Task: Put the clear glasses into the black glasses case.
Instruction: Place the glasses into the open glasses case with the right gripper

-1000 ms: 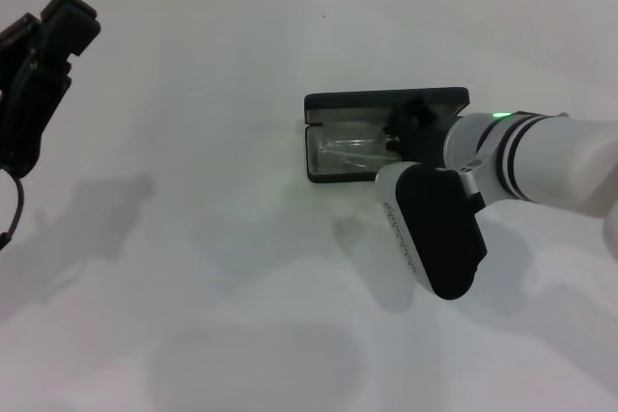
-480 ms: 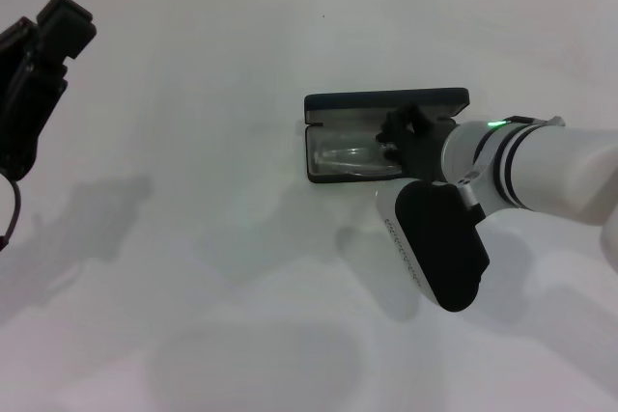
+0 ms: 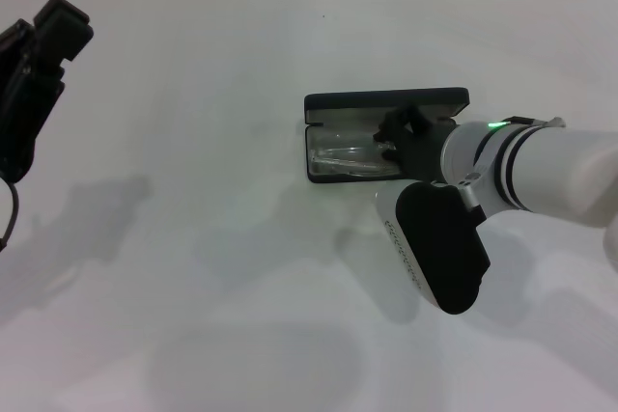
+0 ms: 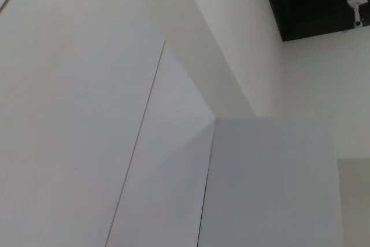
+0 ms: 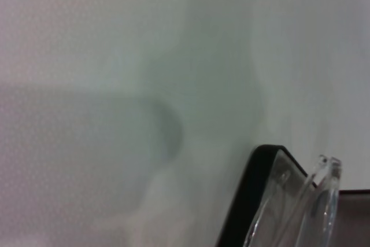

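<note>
We see the rounded corner of the black glasses case [image 5: 245,201] at the frame's edge, with the clear glasses [image 5: 315,192] rising just above its rim. Pale worktop [image 5: 104,56] with soft shadows fills everything else.

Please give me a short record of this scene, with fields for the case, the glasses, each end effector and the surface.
case: black glasses case, open on the table, lid standing at its far side
glasses: clear glasses lying inside the case's tray; one clear end pokes above the case rim in the right wrist view
right end effector: over the case's right part, at the glasses; grip not visible
left end effector: raised at the far left, away from the case
surface: white table
</note>
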### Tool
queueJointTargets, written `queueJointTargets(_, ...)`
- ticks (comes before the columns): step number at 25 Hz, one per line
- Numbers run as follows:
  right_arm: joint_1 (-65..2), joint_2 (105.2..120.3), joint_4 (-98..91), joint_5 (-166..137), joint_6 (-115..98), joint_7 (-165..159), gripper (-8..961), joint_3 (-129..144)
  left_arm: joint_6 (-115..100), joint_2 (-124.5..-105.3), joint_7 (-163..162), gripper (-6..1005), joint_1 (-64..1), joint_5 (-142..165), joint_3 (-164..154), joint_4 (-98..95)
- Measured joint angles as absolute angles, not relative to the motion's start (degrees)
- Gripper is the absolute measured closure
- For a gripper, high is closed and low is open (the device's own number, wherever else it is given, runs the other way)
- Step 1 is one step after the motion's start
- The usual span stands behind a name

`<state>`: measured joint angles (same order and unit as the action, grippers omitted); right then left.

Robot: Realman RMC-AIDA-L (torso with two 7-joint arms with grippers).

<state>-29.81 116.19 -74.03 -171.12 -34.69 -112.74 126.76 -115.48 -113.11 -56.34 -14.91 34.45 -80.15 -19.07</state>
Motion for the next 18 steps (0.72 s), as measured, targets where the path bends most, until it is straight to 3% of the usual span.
queueJointTargets(18,-28.9,116.19,-76.3,-171.1,-37.0,-111.3,772,126.5,-115.5,-113.11,-56.3,901,-14.9,34.4,-80.2,-19.1)
